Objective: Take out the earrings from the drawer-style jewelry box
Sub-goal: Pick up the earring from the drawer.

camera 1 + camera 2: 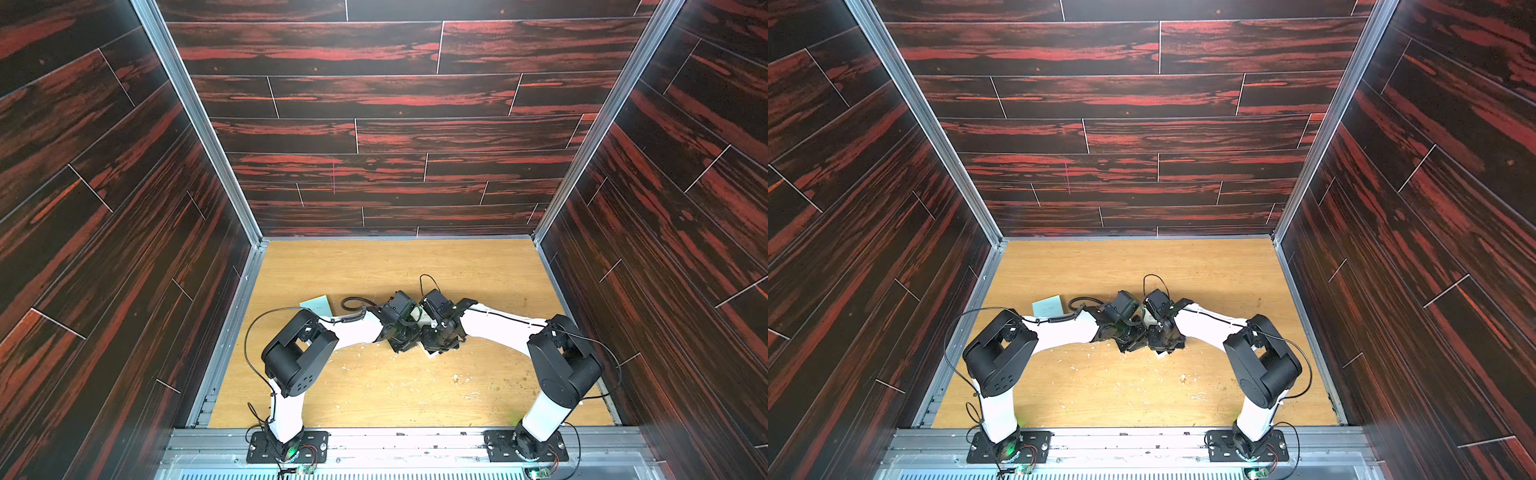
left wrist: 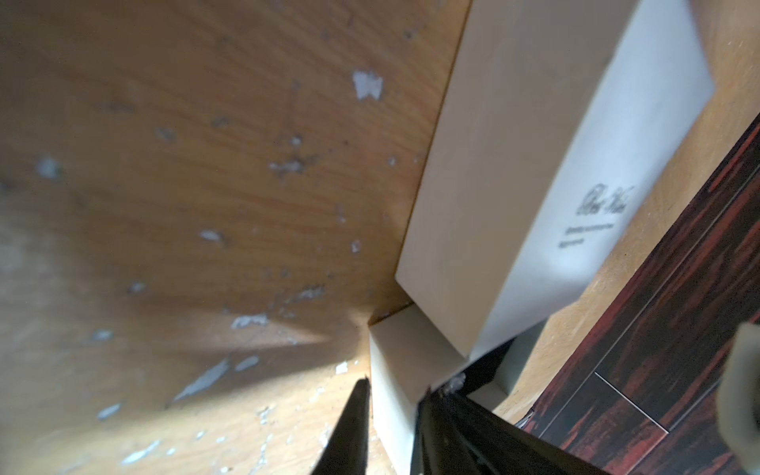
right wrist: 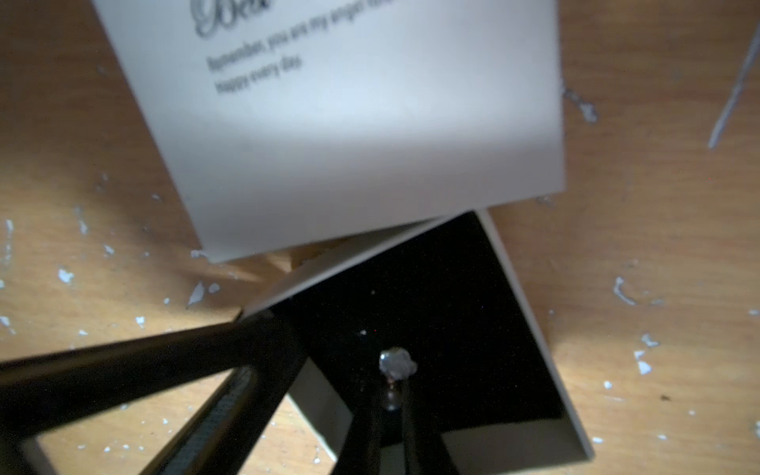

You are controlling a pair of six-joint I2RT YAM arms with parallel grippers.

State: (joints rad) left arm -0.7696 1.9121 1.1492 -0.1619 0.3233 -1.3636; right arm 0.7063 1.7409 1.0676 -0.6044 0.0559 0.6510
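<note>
Open jewelry box (image 3: 349, 144) on the bench (image 1: 374, 395), tray (image 3: 452, 288) drawn out.
The left pincer (image 2: 397, 395) clenches the tray's white wall; the right pincer (image 3: 392, 397) pinches one glinting earring (image 3: 397, 366) on its black lining, just outside the box's sleeve; farther off lies a teal box (image 1: 318, 305).

A light wood-grain tabletop (image 1: 374, 270), scuffed and strewn with small white flecks, carries two things. A flat pale teal square box (image 1: 318, 305) lies left of centre. Just right of it, around the middle, lies a white cardboard drawer-style jewelry box (image 3: 349, 123) with dark script, its black-lined tray (image 3: 452, 296) slid out on the near side.
</note>
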